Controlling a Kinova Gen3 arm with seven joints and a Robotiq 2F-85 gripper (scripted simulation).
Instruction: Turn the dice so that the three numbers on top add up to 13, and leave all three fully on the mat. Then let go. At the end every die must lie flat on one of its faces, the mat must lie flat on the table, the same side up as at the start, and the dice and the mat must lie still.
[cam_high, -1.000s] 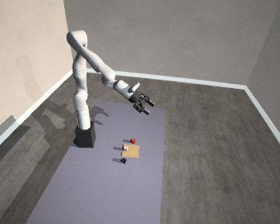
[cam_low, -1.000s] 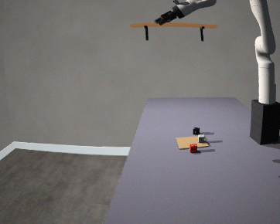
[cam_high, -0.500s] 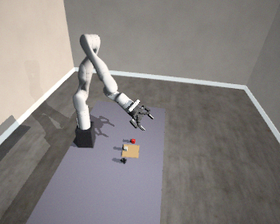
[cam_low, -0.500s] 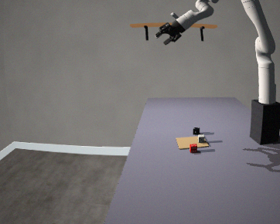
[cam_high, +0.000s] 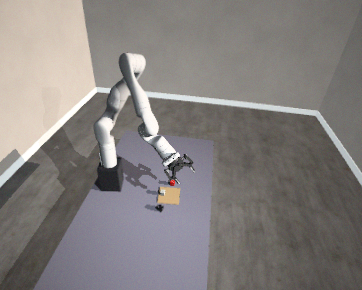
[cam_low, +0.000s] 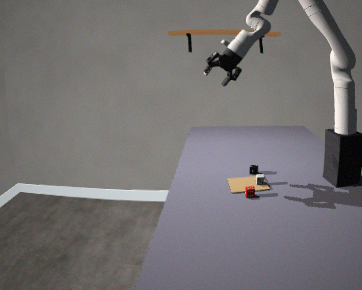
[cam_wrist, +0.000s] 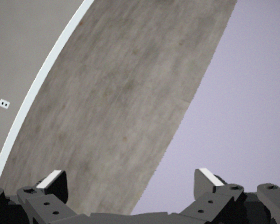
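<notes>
A small brown mat (cam_low: 248, 184) lies on the purple table; it also shows in the top view (cam_high: 169, 195). A white die (cam_low: 260, 179) sits at the mat's edge, also seen in the top view (cam_high: 162, 191). A red die (cam_low: 250, 191) sits at the mat's rim, wholly off it, and shows in the top view (cam_high: 172, 182). A black die (cam_low: 254, 169) lies off the mat on the table, also in the top view (cam_high: 160, 208). My gripper (cam_low: 222, 71) is open and empty, high above the table, well above the dice. The wrist view shows only its fingers, floor, wall and table edge.
The arm's black base (cam_low: 342, 157) stands at the table's back right. A wooden wall shelf (cam_low: 223, 34) hangs behind the gripper. The table's left edge (cam_low: 170, 190) drops to the floor.
</notes>
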